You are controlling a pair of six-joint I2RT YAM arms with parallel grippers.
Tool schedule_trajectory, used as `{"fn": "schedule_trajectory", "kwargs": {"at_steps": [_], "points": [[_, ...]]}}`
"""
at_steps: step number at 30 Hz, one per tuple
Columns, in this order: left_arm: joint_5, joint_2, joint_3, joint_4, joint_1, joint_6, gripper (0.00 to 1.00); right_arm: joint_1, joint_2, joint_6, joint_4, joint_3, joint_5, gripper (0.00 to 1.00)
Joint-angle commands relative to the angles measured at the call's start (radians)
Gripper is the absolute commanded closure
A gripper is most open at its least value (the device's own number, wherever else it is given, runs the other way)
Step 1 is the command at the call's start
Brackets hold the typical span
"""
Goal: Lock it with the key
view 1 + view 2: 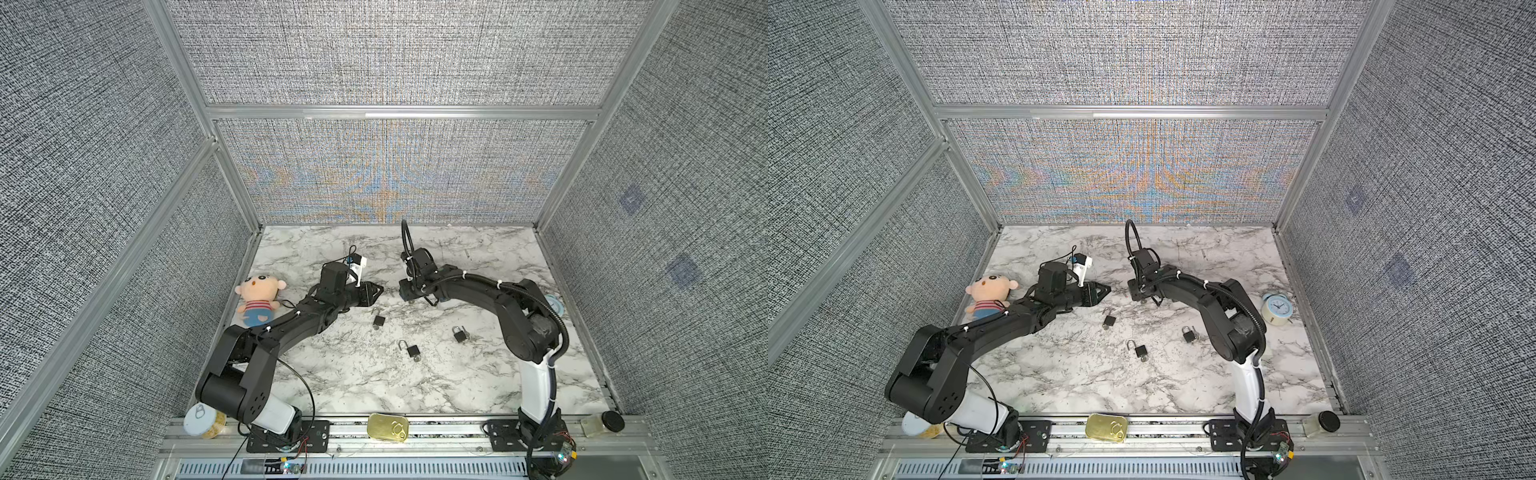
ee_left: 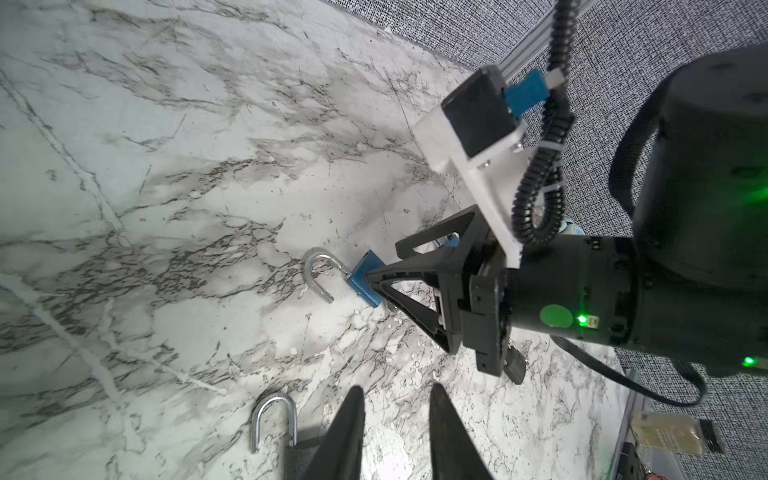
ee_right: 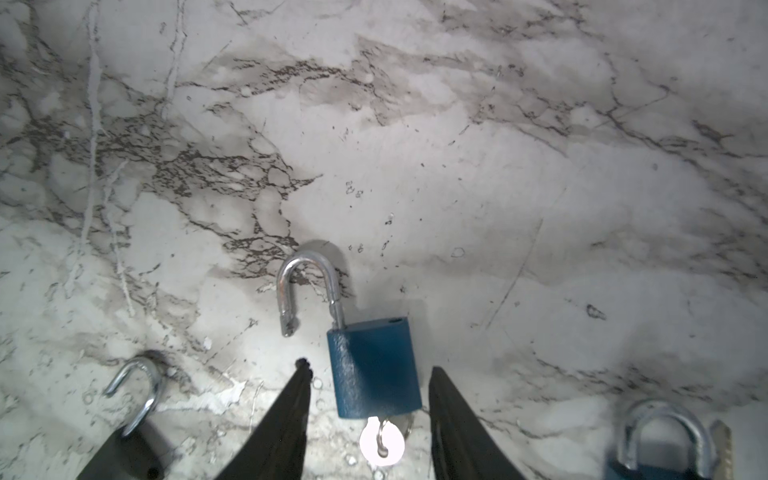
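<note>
Between the spread fingers of the right claw (image 3: 369,368), flat on the marble counter (image 3: 540,166), lies the blue padlock (image 3: 374,382), its shackle (image 3: 307,282) swung open and a key (image 3: 403,424) in its base. Neither finger touches its body. Opposite, the left claw (image 2: 397,390) hangs partly open, empty, near an open black padlock (image 2: 297,455). A closed padlock (image 1: 459,333) lies further toward the front.

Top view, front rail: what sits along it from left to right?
In a top view: can → left arm base → gold tin → right arm base → jar.
</note>
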Motion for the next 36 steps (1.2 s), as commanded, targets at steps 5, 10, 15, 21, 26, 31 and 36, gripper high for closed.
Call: {"fn": "schedule_trajectory", "kwargs": {"at_steps": [5, 10, 15, 21, 26, 31, 36], "points": [[-0.002, 0.013, -0.004, 0.025, 0.001, 0.013, 0.7, 0.006, 0.042, -0.012, -0.045, 0.037, 0.036, 0.53], [0.007, 0.029, -0.004, 0.036, 0.002, 0.01, 0.7, 0.008, 0.056, -0.014, -0.057, 0.042, 0.031, 0.53], [0.017, 0.042, -0.003, 0.05, 0.004, 0.003, 0.7, 0.009, 0.069, -0.012, -0.066, 0.05, 0.024, 0.54], [0.02, 0.044, -0.006, 0.047, 0.006, 0.006, 0.7, 0.011, 0.074, -0.014, -0.08, 0.058, 0.02, 0.57], [0.02, 0.036, -0.012, 0.047, 0.007, 0.006, 0.7, 0.011, 0.073, -0.015, -0.088, 0.056, 0.02, 0.61], [0.018, 0.031, -0.015, 0.041, 0.008, 0.007, 0.7, 0.013, 0.071, -0.014, -0.088, 0.053, 0.019, 0.65], [0.013, 0.029, -0.012, 0.028, 0.01, 0.013, 0.7, 0.015, 0.053, -0.012, -0.081, 0.047, 0.003, 0.67]]}}
